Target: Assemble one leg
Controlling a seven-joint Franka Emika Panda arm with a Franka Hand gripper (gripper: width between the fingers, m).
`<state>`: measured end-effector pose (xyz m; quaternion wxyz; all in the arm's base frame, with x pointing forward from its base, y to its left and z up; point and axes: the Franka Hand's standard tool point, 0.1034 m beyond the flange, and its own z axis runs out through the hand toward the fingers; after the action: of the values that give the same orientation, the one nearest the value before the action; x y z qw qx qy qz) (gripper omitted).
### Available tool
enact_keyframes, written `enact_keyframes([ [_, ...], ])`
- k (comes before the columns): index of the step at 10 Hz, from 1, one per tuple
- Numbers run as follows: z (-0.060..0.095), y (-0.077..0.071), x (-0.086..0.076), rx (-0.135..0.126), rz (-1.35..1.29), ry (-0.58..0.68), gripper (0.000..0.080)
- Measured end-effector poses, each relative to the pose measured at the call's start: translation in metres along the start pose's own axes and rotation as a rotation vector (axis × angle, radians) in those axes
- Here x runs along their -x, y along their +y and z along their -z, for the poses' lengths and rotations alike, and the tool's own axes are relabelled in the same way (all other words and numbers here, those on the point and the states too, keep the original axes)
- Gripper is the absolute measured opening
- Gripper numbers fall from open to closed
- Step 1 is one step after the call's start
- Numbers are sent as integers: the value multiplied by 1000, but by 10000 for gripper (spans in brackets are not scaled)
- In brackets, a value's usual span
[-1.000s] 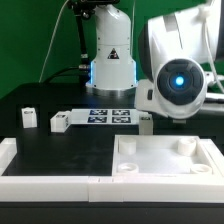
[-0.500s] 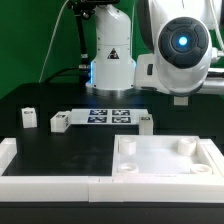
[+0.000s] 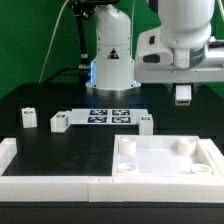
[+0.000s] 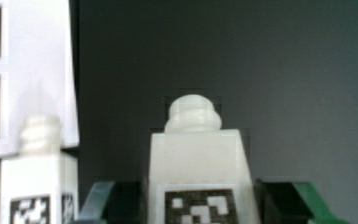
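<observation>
The gripper point(image 3: 183, 90) hangs high over the exterior view's right side of the table point(image 3: 70, 150). Its fingers point(image 4: 99, 202) are closed on the two opposite sides of the leg point(image 4: 194, 165), holding it in the air by the tagged end, with the round peg point(image 4: 192, 108) pointing away from the wrist. I judge the leg to be light, stiff plastic with smooth faces, so it may slip or turn under a weak squeeze. The flat sides near the tag are the good place to hold, leaving the peg free for a socket point(image 3: 127, 144) of the tray-shaped piece point(image 3: 160, 156).
</observation>
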<state>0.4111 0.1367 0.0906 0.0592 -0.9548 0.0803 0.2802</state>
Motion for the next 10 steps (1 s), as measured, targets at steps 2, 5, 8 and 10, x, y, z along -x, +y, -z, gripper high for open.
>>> enact_keyframes([
  [2, 20, 1, -9, 0, 23, 172, 288],
  [5, 36, -1, -26, -24, 69, 486, 288],
  [8, 39, -10, -30, -27, 152, 739, 288],
  [10, 54, -4, -42, 14, 233, 728, 288],
])
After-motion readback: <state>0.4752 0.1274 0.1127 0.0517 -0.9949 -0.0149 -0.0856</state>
